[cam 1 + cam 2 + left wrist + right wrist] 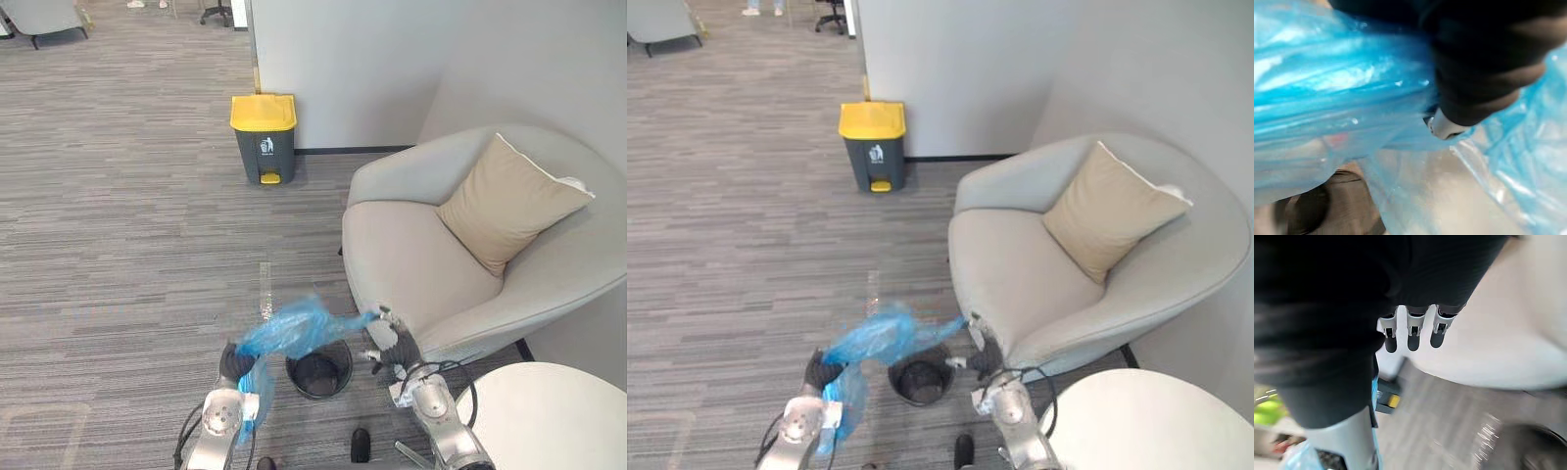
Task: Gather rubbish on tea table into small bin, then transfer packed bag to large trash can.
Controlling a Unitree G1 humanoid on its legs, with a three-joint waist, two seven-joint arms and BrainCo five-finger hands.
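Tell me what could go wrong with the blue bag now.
The blue bag is held by the left hand alone above the small bin; it may tear or slip free. The large trash can stands far off by the wall; a loose bag could spill on the way.

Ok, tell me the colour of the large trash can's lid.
Yellow lid, best in the left eye view.
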